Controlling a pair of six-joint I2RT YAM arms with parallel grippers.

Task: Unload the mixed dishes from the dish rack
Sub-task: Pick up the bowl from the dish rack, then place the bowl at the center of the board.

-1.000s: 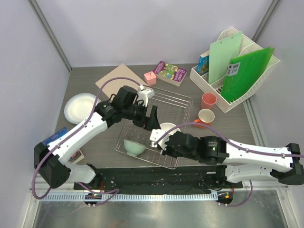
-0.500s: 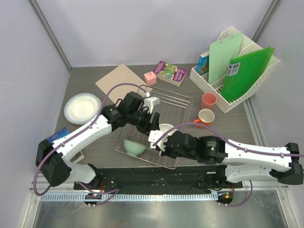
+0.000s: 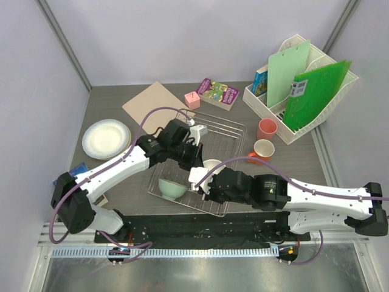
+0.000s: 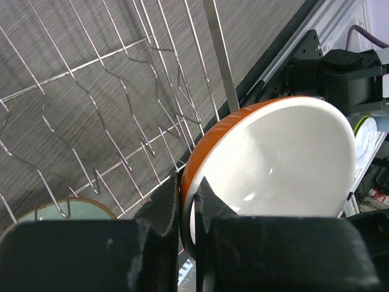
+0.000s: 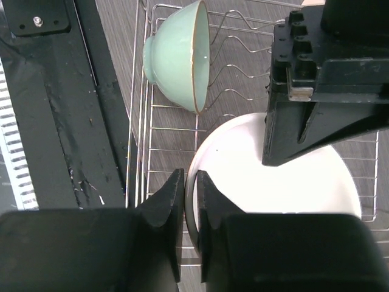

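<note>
Bowl [image 4: 273, 158], orange outside and glossy white inside, has its rim pinched by left jaws and right jaws

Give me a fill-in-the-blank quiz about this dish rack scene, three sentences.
The left gripper and right gripper both grip the ___ of the glossy orange bowl. The mint-green bowl lies on its ___ in the silver wire dish rack. The pink cup stands on the ___.
Missing: rim, side, table.

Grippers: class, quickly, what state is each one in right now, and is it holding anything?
Left gripper: closed on the rim of the orange bowl.
Right gripper: closed on the rim of the same bowl.
</note>
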